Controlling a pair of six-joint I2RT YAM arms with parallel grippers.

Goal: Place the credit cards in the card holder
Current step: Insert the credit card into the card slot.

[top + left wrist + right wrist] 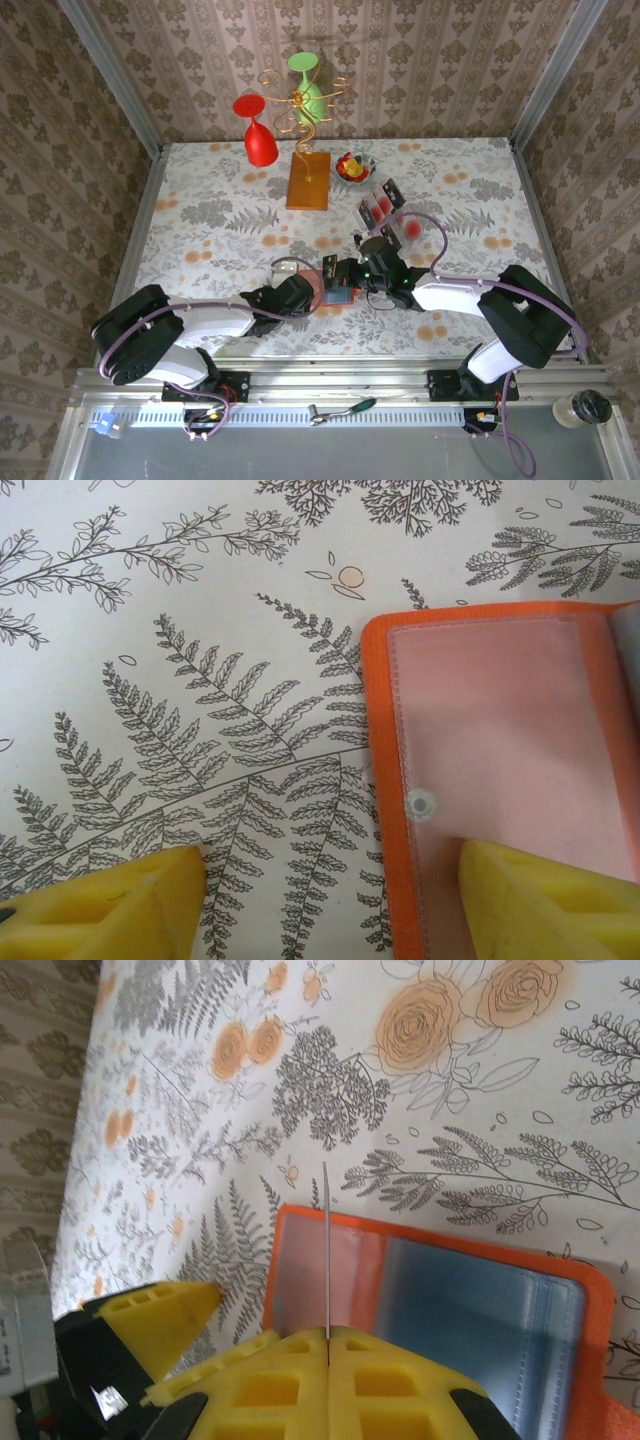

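- Overhead view: both arms meet mid-desk (200, 215) over the open orange-red card holder (338, 297). More credit cards (385, 208) lie farther back, well apart from it.
- Left wrist view: the left gripper (330, 880) is spread apart, with one finger on the holder's clear pocket and the other on the desk.
- Right wrist view: the right gripper (328, 1338) is pinched on a thin card (327, 1250), seen edge-on over the holder's pink pocket.
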